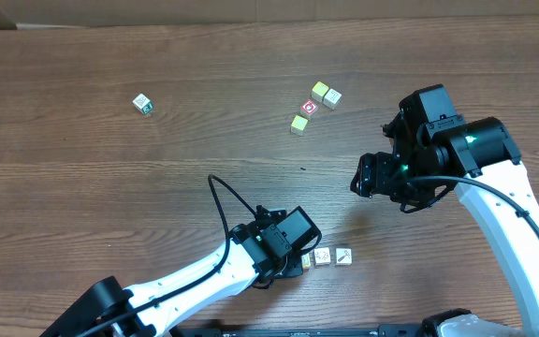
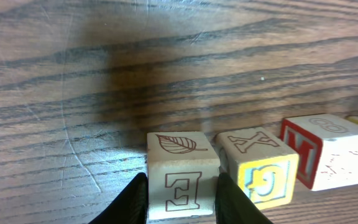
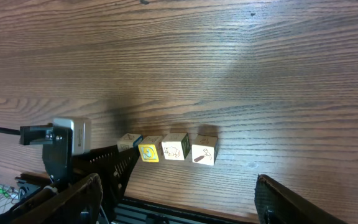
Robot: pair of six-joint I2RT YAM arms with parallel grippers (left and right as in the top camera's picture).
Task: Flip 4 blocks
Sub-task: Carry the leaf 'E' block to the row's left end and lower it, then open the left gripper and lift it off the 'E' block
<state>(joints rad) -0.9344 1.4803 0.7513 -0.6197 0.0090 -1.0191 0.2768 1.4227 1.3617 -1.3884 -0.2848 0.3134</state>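
Four blocks lie in a row near the table's front edge. In the left wrist view the nearest block (image 2: 182,168) shows a leaf on top and a letter E on its front. My left gripper (image 2: 182,208) is part open around this block, one black finger at each side. Beside it sit a block with an X on top (image 2: 257,163) and a red-lettered block (image 2: 325,149). The right wrist view shows the whole row (image 3: 176,147). From overhead, the left gripper (image 1: 299,255) covers the row's left end (image 1: 323,256). My right gripper (image 1: 372,178) hangs open and holds nothing.
Further back stand a red-faced cube (image 1: 310,109), a pale cube (image 1: 326,94) and two yellow-green cubes (image 1: 299,124). A green-and-white cube (image 1: 141,103) lies alone at the far left. The row sits close to the table's front edge (image 3: 185,208).
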